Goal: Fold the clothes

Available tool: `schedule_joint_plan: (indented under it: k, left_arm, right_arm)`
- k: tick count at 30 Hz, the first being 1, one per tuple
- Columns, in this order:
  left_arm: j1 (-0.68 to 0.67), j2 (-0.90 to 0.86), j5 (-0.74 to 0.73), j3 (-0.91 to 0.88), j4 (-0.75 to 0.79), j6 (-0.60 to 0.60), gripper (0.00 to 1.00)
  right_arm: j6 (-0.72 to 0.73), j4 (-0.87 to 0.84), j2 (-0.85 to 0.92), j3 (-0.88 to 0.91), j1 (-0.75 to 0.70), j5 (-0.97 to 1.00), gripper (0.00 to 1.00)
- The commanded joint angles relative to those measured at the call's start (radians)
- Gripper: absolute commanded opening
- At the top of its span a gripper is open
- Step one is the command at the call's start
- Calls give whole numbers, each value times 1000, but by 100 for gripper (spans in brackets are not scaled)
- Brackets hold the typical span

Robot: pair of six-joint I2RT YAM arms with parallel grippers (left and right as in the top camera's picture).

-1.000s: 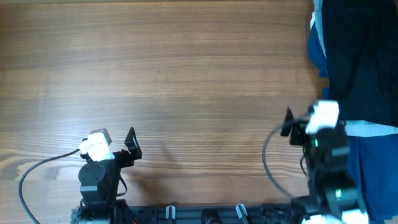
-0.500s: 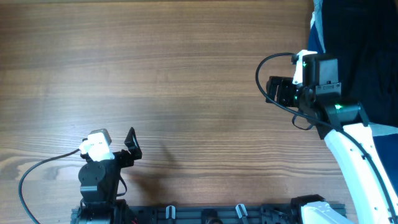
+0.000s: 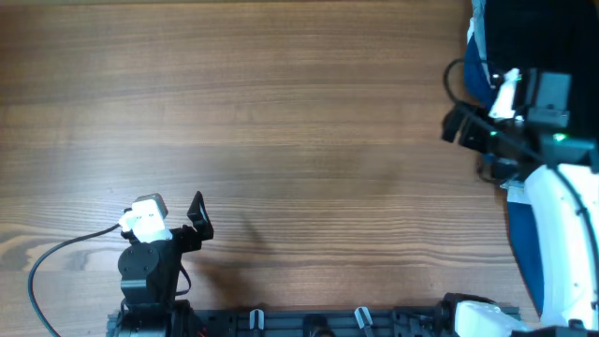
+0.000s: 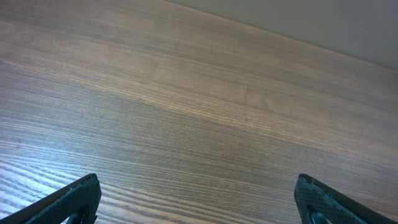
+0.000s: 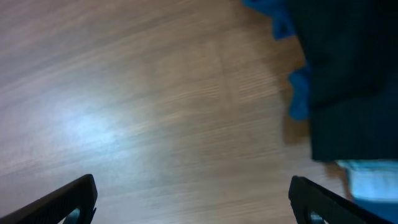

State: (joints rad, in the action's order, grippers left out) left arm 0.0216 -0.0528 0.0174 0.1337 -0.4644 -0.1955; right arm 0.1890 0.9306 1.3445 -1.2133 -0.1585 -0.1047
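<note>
From above: the black clothes (image 3: 547,33) sit bunched at the table's (image 3: 281,112) far right corner and run off the edge of the picture. A strip of blue cloth (image 3: 477,75) peeks out along their left side, lying on the table. The right gripper (image 3: 456,126) is out over the right part of the table, pointing left, just short of the cloth's edge and touching no fabric (from up here its jaws are too dark to read). The left gripper (image 3: 199,215) is parked at the table's near left, well apart from the clothes, with bare wood around it.

Left wrist camera now: two dark fingertips (image 4: 74,199) sit at the bottom corners, spread wide with nothing between them. Below is only wood grain, running up to the table's far edge.

Over to the right wrist: its fingertips (image 5: 71,199) are likewise wide apart and grip nothing. There is blurred wood underneath. The black clothes fill the upper right of this view, resting on the table, with the blue cloth poking out at their left side. A patch of pale blue fabric (image 5: 373,177) shows at the lower right, just below the black hem. Which layer lies on top there, I can't tell.
</note>
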Motion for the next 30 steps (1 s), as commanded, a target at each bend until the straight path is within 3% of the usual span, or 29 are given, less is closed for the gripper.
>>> schedule_joint_plan:
  k: [1,11,16,22,26,30]
  left_arm:
    - [0,9,10,1,-4,16,100]
    - [0,9,10,1,-4,16,100]
    - [0,9,10,1,-4,16,100]
    - [0,9,10,1,-4,16,100]
    - [0,9,10,1,-4,16,100]
    - [0,9,10,1,-4,16,100]
  right_arm:
    - [-109,56,54,-138,-52,-61,100]
    - [-163,366,326,-485,-52,-61,100]
    - [-77,365,380,-492,-52,43,100]
    - [-85,357,380,-483,-52,42,100]
    - [-226,326,384,-483,-53,-68,100]
    - [-240,248,384,-483,-53,-100,100]
